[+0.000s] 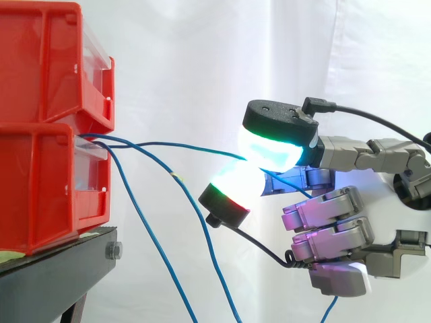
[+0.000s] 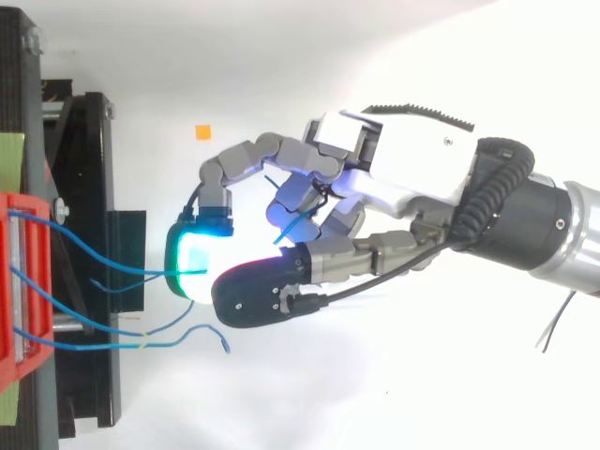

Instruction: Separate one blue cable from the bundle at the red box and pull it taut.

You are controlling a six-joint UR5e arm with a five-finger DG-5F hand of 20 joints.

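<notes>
Two stacked red bins (image 1: 47, 121) stand at the left, and several thin blue cables come out of the lower one (image 2: 19, 281). My hand (image 1: 337, 208) reaches in from the right (image 2: 412, 169). Two glowing fingertips (image 1: 269, 148) are pressed together on one blue cable (image 1: 168, 143). That cable runs almost level and nearly straight from the bin front to the pinch (image 2: 103, 255). Past the pinch it passes through the hand and drops below it. The other fingers are curled under the palm. Two more blue cables (image 1: 155, 235) hang slack from the bin.
The bins rest on a black stand (image 1: 54, 269) with a bolt at its front edge, and a green tape strip (image 1: 87, 233) lies under the lower bin. A small orange mark (image 2: 202, 131) sits on the white floor. A white curtain hangs behind.
</notes>
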